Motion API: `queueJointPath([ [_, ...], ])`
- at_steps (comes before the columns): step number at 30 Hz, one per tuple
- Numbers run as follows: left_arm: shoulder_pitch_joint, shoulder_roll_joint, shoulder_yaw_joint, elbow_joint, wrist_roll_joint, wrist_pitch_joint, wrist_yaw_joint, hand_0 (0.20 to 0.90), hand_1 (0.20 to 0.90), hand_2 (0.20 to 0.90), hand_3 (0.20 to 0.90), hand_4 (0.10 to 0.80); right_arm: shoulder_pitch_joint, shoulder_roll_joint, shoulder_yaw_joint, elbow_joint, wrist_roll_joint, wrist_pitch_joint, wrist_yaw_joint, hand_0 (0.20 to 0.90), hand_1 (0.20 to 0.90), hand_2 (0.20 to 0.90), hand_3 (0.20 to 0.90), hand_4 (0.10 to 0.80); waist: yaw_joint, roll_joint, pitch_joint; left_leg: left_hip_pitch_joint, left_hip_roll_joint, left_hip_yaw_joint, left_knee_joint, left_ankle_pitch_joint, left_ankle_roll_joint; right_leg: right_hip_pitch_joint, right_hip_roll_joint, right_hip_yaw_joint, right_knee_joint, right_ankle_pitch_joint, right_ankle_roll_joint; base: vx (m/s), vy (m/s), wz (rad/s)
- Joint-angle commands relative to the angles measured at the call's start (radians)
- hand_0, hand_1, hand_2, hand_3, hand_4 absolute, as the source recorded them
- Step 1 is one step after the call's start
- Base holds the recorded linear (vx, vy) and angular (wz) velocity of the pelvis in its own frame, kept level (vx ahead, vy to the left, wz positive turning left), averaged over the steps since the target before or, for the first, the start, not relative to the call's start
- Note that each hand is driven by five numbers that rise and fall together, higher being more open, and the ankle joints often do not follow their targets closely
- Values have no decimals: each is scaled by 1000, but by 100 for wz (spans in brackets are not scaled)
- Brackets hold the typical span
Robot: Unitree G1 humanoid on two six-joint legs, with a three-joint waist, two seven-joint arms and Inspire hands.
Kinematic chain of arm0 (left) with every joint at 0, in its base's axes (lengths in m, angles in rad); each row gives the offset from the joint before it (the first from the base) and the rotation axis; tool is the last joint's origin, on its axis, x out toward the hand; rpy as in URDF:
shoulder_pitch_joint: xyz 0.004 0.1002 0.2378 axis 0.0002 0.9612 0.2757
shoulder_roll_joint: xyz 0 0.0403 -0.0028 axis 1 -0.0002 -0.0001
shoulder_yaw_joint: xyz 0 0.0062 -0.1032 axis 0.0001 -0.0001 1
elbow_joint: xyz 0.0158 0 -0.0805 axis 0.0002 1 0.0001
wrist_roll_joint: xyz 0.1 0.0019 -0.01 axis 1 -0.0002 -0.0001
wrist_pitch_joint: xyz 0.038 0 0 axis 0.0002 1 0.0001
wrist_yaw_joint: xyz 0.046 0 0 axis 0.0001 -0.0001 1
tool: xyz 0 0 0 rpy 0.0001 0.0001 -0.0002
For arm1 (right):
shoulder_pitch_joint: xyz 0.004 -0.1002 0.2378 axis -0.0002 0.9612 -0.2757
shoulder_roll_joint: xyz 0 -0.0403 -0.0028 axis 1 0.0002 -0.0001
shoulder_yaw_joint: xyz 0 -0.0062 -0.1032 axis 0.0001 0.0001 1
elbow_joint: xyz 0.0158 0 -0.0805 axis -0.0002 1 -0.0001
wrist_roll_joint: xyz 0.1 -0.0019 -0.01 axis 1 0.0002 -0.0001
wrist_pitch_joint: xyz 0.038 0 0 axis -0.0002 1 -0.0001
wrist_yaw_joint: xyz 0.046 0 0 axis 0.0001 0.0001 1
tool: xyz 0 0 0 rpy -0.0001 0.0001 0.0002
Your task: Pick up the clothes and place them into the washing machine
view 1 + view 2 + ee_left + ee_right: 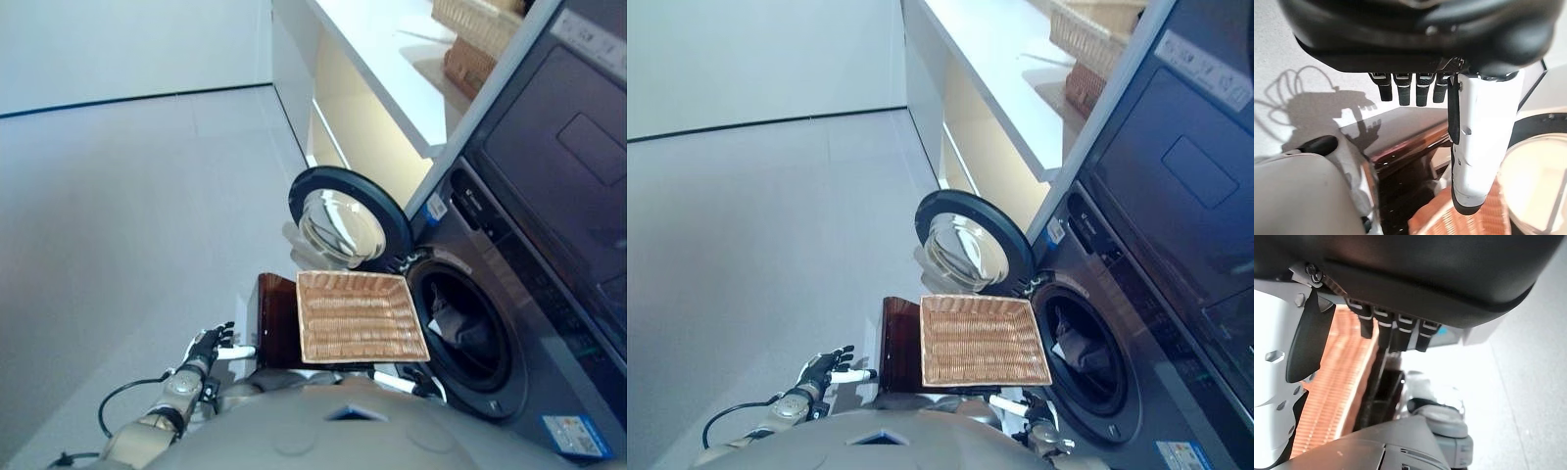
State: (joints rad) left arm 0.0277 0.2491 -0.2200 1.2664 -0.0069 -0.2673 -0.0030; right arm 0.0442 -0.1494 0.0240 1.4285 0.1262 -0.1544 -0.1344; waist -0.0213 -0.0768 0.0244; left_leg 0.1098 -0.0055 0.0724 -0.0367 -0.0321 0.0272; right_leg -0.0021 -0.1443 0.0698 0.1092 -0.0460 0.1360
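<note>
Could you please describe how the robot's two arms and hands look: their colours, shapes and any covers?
Both arms are silver-grey with rounded, jointed segments. The left hand is dark, with slim black fingers and a thumb under a white cover. Its wrist view shows that white cover as long and smooth, with a dark strip and a black tip. The right hand is also dark with a white thumb cover; its finger bases carry pale bands.

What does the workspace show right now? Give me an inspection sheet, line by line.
Surface: dark brown stand carrying the wicker tray, on a grey floor.
Job's things: tray empty; dark clothes inside the washing machine, round door open.
Clutter: nothing seen.
Hands: left hand open beside the stand; right hand open, low by the drum.
Cables: black cable looping off the left arm.
Surroundings: white counter with wicker baskets.
</note>
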Motion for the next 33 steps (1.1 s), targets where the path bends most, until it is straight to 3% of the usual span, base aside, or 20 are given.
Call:
queueJointPath([
  [1, -52, -15, -39, -17, 2, -40, 17, 900, 900, 900, 900, 800, -56, -60, 9, 6, 7, -16, -39, 900, 900, 900, 900, 800, -23, 20, -21, -71, -33, 10, -44, 29, 8, -168, -18, 115, 2, 264, 41, -225, 109, -54],
  [3, -67, 3, -32, -25, -3, -38, 32, 900, 900, 900, 900, 800, -77, -74, 6, 1, 12, -19, -47, 900, 900, 900, 900, 800, -9, 38, -18, -90, -21, 23, -42, 39, 8, -173, 5, 91, 32, 202, 20, -227, 123, -57],
  [6, -73, 32, 3, -35, -7, -32, 36, 900, 900, 900, 900, 800, -91, -90, 12, -2, 13, -27, -55, 900, 900, 900, 900, 800, 24, 67, -17, -123, 11, 42, -28, 68, 14, -125, 64, 2, 227, 24, -23, -235, 86, -39],
  [8, -65, 39, 25, -31, -3, -30, 32, 900, 900, 900, 900, 800, -97, -94, 15, -1, 15, -33, -52, 900, 900, 900, 900, 800, 41, 65, -27, -151, 19, 55, -24, 86, 16, -73, 97, 2, 277, -35, -28, -164, -13, -19],
  [11, -52, 34, 40, -31, -4, -29, 26, 900, 900, 900, 900, 800, -100, -95, 15, 1, 12, -34, -53, 900, 900, 900, 900, 800, 68, 62, -44, -193, 25, 72, -16, 105, 14, -15, 117, 20, 279, -48, -26, -210, -102, -1],
  [12, -47, 23, 49, -28, 0, -33, 23, 900, 900, 900, 900, 800, -99, -94, 34, 6, -10, -31, -53, 900, 900, 900, 900, 800, 106, 47, -60, -253, 28, 85, -1, 132, 6, 73, 123, 39, 174, -89, -38, -170, -113, -33],
  [15, -42, 8, 55, -35, -15, -34, 33, 900, 900, 900, 900, 800, -104, -94, 49, 11, -34, -26, -64, 900, 900, 900, 900, 800, 137, 38, -68, -292, 29, 86, 2, 160, -8, 93, 108, 23, 52, -84, -38, -321, -211, -38],
  [16, -42, -11, 58, -35, -59, -39, 46, 900, 900, 900, 900, 800, -108, -90, 73, 12, -47, -26, -76, 900, 900, 900, 900, 800, 148, 47, -58, -330, 53, 76, -7, 206, -35, 104, 137, 46, -20, -68, -59, -337, -243, -20],
  [17, -42, -17, 57, -34, -72, -43, 51, 900, 900, 900, 900, 800, -112, -90, 83, 13, -53, -26, -79, 900, 900, 900, 900, 800, 146, 51, -48, -341, 62, 71, -13, 217, -44, 103, 151, 57, -37, -56, -67, -460, -336, 0],
  [23, -19, -46, 41, -30, -77, -51, 55, 900, 900, 900, 900, 800, -89, -121, 79, 29, -81, -26, -94, 900, 900, 900, 900, 800, 116, 60, -6, -386, 88, 91, -1, 205, -76, 97, 163, -1, -79, -20, -83, -286, -174, 42],
  [25, -16, -45, 54, -12, -79, -51, 60, 900, 900, 900, 900, 800, -80, -136, 73, 36, -101, -21, -96, 900, 900, 900, 900, 800, 103, 43, 14, -350, 62, 11, 170, 143, -71, 68, 145, -17, -70, 18, -94, -401, -131, 25],
  [26, -16, -47, 63, -12, -84, -48, 59, 900, 900, 900, 900, 800, -80, -140, 70, 34, -103, -21, -93, 900, 900, 900, 900, 800, 98, 33, 10, -338, 35, -24, 241, 95, -65, 51, 133, -18, -65, 35, -97, -295, -92, 9],
  [28, -19, -49, 75, -2, -80, -45, 55, 900, 900, 900, 900, 800, -77, -148, 64, 29, -108, -19, -84, 900, 900, 900, 900, 800, 87, 16, 3, -289, -1, -63, 382, 11, -46, 29, 113, -11, -58, 52, -103, -263, -56, 9],
  [31, -24, -50, 83, 2, -75, -38, 42, 900, 900, 900, 900, 800, -67, -152, 49, 30, -106, -15, -75, 900, 900, 900, 900, 800, 64, 10, -24, -207, -12, -65, 437, -28, -36, -2, 101, -17, -63, 66, -106, -166, 17, 4],
  [33, -23, -59, 79, 5, -65, -39, 33, 900, 900, 900, 900, 800, -57, -154, 35, 32, -104, -14, -68, 900, 900, 900, 900, 800, 42, 30, -44, -99, -18, -71, 323, -70, -35, -26, 111, -24, -58, 72, -95, -68, 108, 16],
])
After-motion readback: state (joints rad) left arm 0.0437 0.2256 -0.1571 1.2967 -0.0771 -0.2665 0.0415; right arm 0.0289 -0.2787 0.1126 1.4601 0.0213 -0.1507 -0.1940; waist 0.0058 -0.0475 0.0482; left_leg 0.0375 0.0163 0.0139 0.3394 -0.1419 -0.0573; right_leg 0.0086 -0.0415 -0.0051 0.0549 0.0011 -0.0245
